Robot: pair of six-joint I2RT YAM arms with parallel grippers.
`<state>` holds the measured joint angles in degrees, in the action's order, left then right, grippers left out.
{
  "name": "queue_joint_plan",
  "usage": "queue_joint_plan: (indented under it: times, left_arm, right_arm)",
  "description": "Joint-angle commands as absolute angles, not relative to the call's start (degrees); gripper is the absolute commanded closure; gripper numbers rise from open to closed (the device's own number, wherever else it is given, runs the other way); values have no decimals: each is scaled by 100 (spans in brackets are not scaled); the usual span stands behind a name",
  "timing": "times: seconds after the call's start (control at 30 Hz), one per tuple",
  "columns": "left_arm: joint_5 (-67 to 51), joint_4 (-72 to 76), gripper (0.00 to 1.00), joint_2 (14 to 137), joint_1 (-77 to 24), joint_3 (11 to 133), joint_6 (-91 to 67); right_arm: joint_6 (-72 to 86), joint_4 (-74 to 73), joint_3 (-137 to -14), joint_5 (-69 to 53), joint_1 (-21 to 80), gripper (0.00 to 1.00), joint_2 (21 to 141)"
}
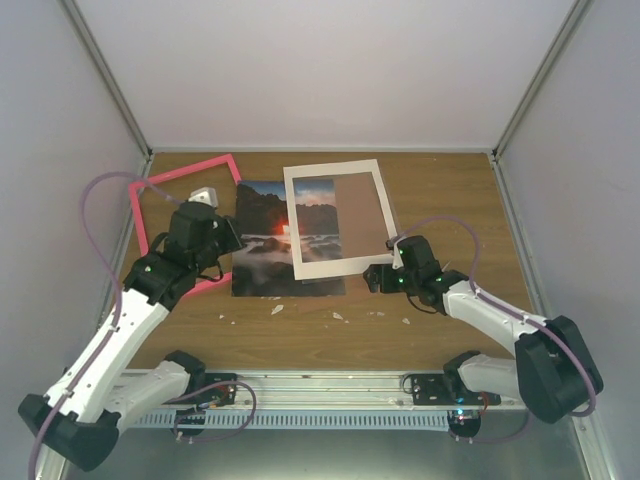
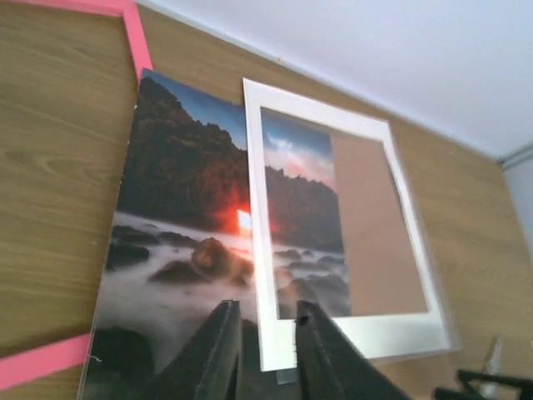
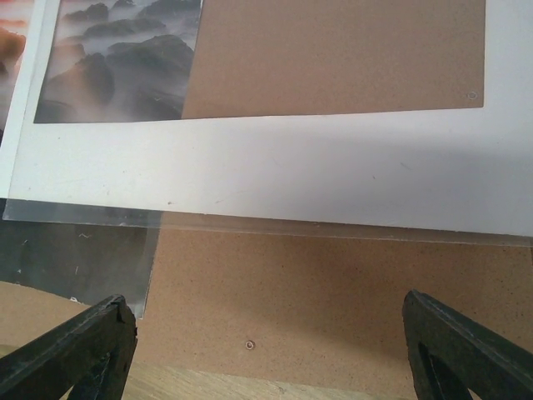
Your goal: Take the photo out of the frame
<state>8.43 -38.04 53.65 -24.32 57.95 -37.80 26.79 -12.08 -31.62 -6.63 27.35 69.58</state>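
Note:
The photo (image 1: 265, 245), a seascape with a red sun, lies flat on the wooden table, outside the pink frame (image 1: 190, 172) that sits to its left. A white mat board (image 1: 335, 262) overlaps the photo's right part, and brown backing (image 1: 362, 215) shows through the mat's window. My left gripper (image 2: 268, 350) hovers high by the photo's (image 2: 175, 208) left edge, with its jaws a narrow gap apart and nothing between them. My right gripper (image 3: 266, 342) stands wide open over the backing board's (image 3: 333, 292) near edge, just below the mat (image 3: 291, 167).
A clear sheet (image 3: 83, 246) lies under the mat and sticks out past its near edge. Small white scraps (image 1: 277, 309) dot the table in front of the photo. Grey walls enclose the table on three sides, and a metal rail (image 1: 330, 385) runs along the front.

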Motion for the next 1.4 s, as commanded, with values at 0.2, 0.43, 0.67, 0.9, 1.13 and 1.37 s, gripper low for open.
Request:
queue_joint_plan:
  times: [0.2, 0.43, 0.67, 0.9, 1.13, 1.37]
  left_arm:
    - [-479, -3073, 49, 5628, -1511, 5083, -2634]
    - [-2698, -2035, 37, 6876, 401, 4640, -2034]
    - [-4334, -1072, 34, 8602, 1298, 4776, -2138]
    - [-4977, -510, 35, 9590, 1365, 4889, -2363]
    - [-5290, -103, 42, 10224, 1303, 4949, -2567]
    - [-5378, -18, 52, 10686, 998, 5186, -2633]
  right_arm:
    - [2692, -1289, -3296, -762, 2870, 12, 6871]
    - [2578, -1187, -3239, -808, 2876, 12, 6899]
    - [2476, -943, -3205, -938, 2874, 12, 7154]
    - [2378, -821, -3192, -943, 2874, 11, 7323]
    - [2364, -783, -3156, -948, 2876, 11, 7348]
    - [2371, -805, -3164, -933, 2881, 11, 7348]
